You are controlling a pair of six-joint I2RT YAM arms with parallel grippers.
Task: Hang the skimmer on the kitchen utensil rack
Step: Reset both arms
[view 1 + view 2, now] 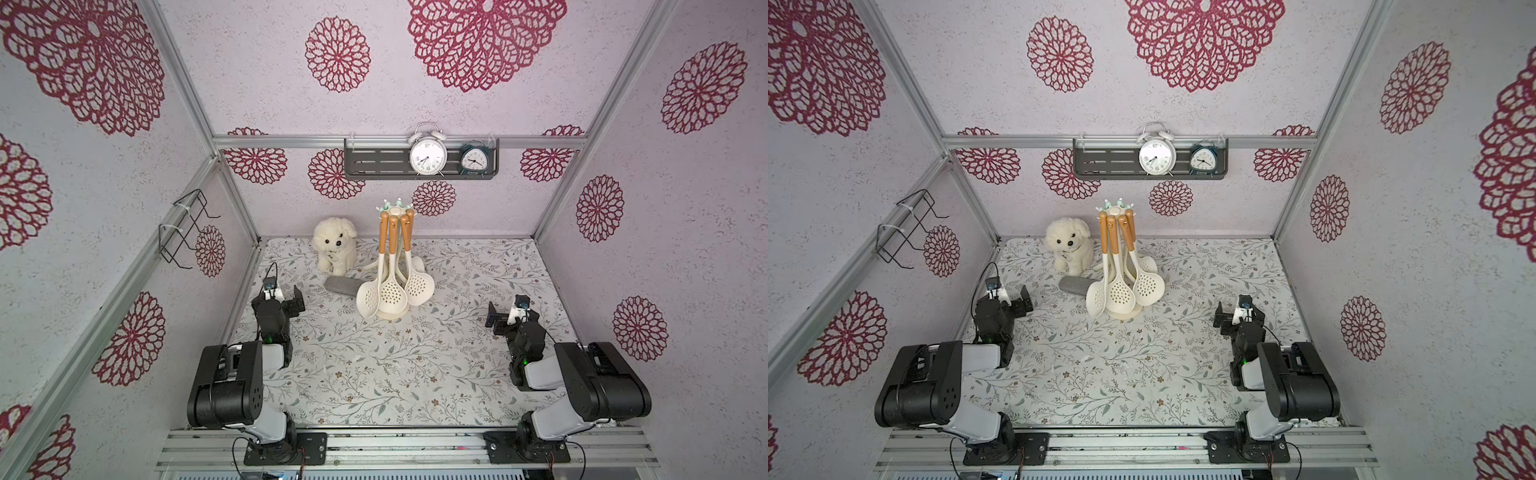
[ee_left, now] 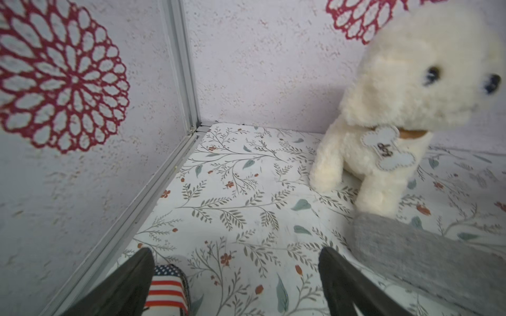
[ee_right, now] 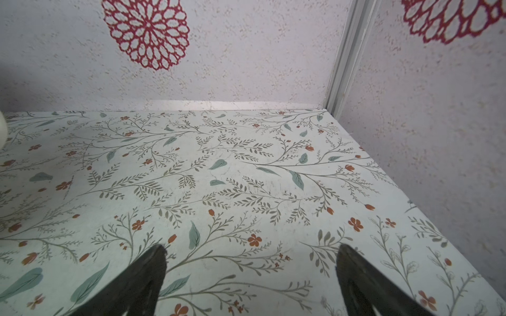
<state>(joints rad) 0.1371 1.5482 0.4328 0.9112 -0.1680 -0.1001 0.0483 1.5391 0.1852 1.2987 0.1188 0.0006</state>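
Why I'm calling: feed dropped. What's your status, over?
Left gripper open, empty. Right gripper open, empty. Cream perforated skimmers hang on tall cream pole rack. Grey fuzzy roll lies beside its base.

In both top views the light is bright, even and diffuse, leaving only faint soft shadows on the bench (image 1: 457,332) around the plush dog (image 1: 335,245), while the wide lens splays the walls far from the dog. In the left wrist view the dog is blurred and smeared, and the 2 dark fingers (image 2: 128,284) before it are out of focus.
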